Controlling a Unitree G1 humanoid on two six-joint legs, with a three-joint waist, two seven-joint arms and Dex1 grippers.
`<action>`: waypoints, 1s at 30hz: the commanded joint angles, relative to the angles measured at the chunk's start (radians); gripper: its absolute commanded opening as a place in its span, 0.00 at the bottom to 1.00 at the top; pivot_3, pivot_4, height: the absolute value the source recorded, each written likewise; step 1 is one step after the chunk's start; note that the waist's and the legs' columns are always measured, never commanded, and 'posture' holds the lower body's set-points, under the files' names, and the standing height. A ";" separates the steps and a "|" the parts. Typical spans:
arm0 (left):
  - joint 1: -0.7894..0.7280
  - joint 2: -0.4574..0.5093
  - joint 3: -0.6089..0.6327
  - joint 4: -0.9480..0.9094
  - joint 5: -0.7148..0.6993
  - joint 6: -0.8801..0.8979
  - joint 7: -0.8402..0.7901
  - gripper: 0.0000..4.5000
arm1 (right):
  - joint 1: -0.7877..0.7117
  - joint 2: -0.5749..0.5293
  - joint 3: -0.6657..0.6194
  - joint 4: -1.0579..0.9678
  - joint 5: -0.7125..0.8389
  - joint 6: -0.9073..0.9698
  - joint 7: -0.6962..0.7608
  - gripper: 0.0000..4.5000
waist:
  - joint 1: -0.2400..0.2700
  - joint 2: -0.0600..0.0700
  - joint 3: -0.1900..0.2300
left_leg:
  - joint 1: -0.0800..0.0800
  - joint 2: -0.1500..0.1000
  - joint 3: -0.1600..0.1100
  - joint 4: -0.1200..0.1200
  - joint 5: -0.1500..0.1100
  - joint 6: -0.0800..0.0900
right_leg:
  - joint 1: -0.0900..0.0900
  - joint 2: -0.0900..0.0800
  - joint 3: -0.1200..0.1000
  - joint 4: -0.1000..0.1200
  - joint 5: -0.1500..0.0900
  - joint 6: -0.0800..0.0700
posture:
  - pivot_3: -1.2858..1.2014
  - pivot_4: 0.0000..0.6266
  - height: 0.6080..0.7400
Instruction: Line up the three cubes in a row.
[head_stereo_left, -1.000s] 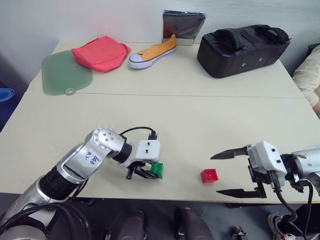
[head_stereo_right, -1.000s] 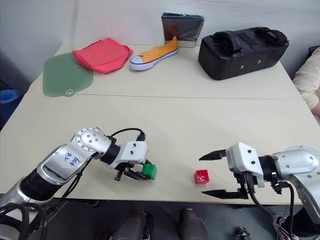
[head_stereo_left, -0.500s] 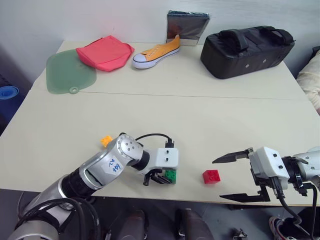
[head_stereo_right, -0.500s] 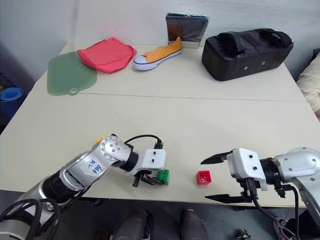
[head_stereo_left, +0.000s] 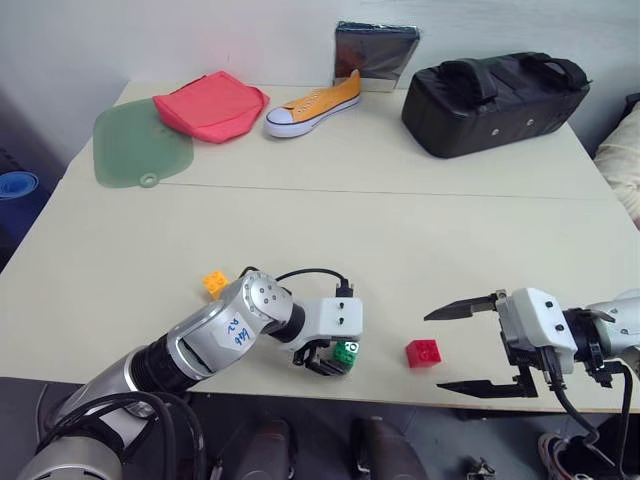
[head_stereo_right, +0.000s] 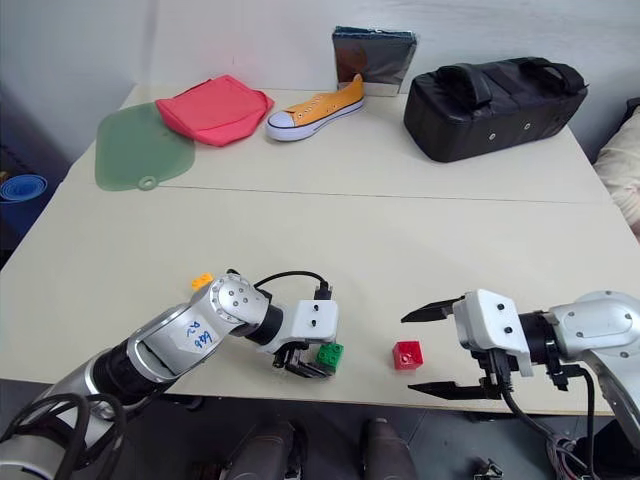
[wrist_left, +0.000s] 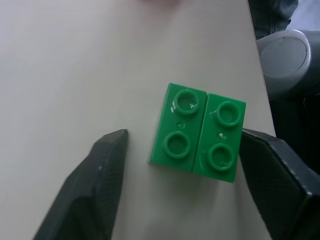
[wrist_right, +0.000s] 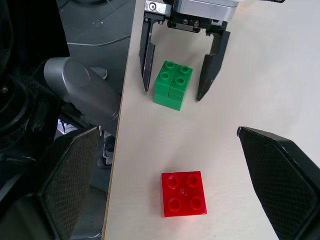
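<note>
Head views: the green cube (head_stereo_left: 346, 352) sits near the bench (head_stereo_left: 400, 230) front edge between the released fingers of the left hand (head_stereo_left: 330, 361); the red cube (head_stereo_left: 421, 352) lies just beside it, and the orange-yellow cube (head_stereo_left: 214, 283) lies well apart, behind the left arm

Left wrist view: both fingertips (wrist_left: 116, 142) stand clear of the green cube

Right wrist view: the right hand (wrist_right: 170, 210) is spread wide, empty, over the red cube
</note>
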 joint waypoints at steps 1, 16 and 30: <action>-0.006 0.016 0.030 -0.028 -0.026 0.018 -0.010 0.98 | -0.016 0.000 -0.004 -0.006 0.007 -0.007 -0.004 1.00 | 0.000 0.000 0.000 | 0.000 0.000 0.000 0.000 0.000 0.000 | 0.000 0.000 0.000 0.000 0.000 0.000 | 0.52 0.24 1.00; 0.015 -0.002 0.064 -0.003 -0.087 -0.096 -0.027 0.98 | -0.084 0.014 0.013 0.008 0.052 0.039 -0.033 1.00 | 0.000 0.000 0.000 | 0.000 0.000 0.000 0.001 0.000 0.000 | 0.000 0.000 0.000 0.000 0.000 0.000 | 0.52 0.24 1.00; 0.002 0.002 0.043 0.037 -0.076 -0.102 -0.065 0.33 | -0.068 0.008 -0.003 -0.021 0.072 0.056 -0.055 1.00 | 0.000 0.000 0.000 | 0.000 0.000 0.000 0.001 0.000 0.000 | 0.000 0.000 0.000 0.000 0.000 0.000 | 0.52 0.24 1.00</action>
